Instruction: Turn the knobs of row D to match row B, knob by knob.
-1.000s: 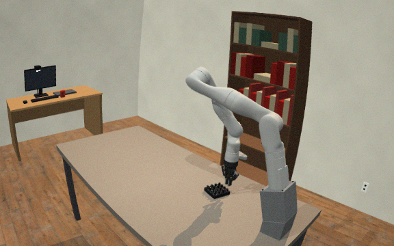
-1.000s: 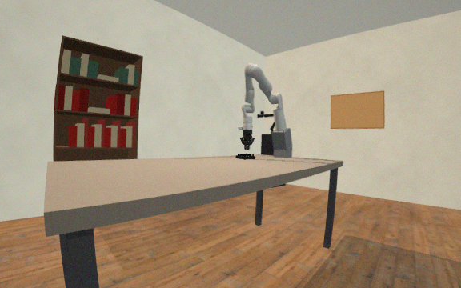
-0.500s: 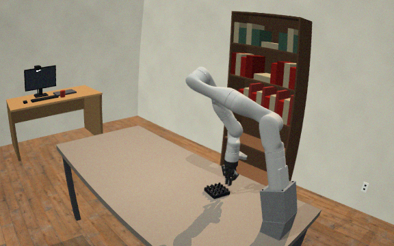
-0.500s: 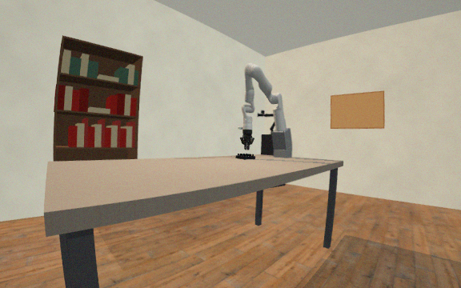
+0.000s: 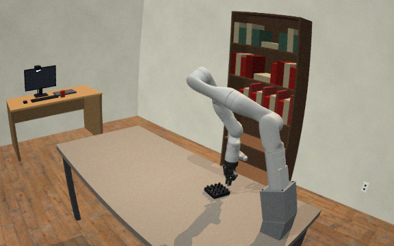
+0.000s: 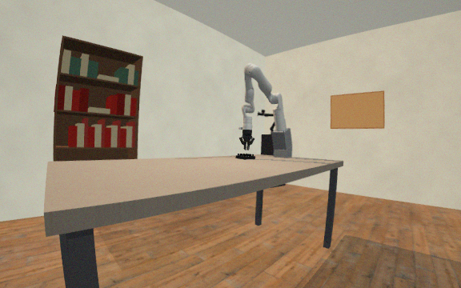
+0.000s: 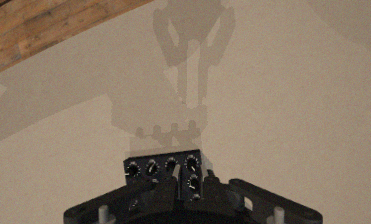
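The black knob box [image 5: 217, 191] [image 6: 246, 156] [image 7: 161, 164] stands on its feet on the table [image 5: 132, 171] [image 6: 154, 176] [image 7: 286, 125], near the robot's base. My gripper [image 5: 230, 184] [image 6: 246, 148] [image 7: 190, 173] points straight down and hangs a little above the box's edge nearest the bookcase. Its fingers stand narrowly apart with nothing between them and touch no knob. In the wrist view the far row of knobs shows beyond the fingers, with one more knob [image 7: 192, 182] beside the right finger. The other knobs are hidden under the gripper. The printed names are too small to read.
The robot's base [image 5: 278, 208] stands on the table corner just beside the box. A bookcase [image 5: 269, 85] [image 6: 96, 104] stands behind the table. A desk with a monitor [image 5: 40, 79] is far off at the left wall. The table's edge [image 7: 61, 37] shows in the wrist view.
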Robot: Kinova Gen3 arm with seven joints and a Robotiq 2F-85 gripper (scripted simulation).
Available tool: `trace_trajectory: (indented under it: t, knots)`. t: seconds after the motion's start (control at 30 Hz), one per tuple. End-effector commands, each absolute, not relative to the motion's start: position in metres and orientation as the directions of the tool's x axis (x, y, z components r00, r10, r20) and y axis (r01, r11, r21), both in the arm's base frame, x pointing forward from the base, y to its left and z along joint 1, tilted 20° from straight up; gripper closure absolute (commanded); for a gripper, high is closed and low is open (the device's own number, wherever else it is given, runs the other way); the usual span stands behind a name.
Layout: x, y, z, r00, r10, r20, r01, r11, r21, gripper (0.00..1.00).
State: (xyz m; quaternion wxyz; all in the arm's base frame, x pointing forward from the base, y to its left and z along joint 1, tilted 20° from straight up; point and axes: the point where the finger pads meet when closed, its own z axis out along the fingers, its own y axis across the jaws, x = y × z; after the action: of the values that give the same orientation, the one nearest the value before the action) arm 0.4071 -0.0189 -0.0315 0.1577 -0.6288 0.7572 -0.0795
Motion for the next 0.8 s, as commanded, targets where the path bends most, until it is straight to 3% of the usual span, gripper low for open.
trace_trajectory:
  t: [0.0, 0.4, 0.77]
  knots:
    - [0.407, -0.021, -0.031, -0.233, -0.959, -0.160, -0.911, 0.273, -0.310, 0.81]
    - [0.411, -0.025, -0.032, -0.502, -0.828, -0.251, -0.788, 0.557, -0.263, 0.81]
    - [0.414, -0.034, -0.031, -0.807, -0.478, -0.345, -0.460, 0.877, -0.140, 0.81]
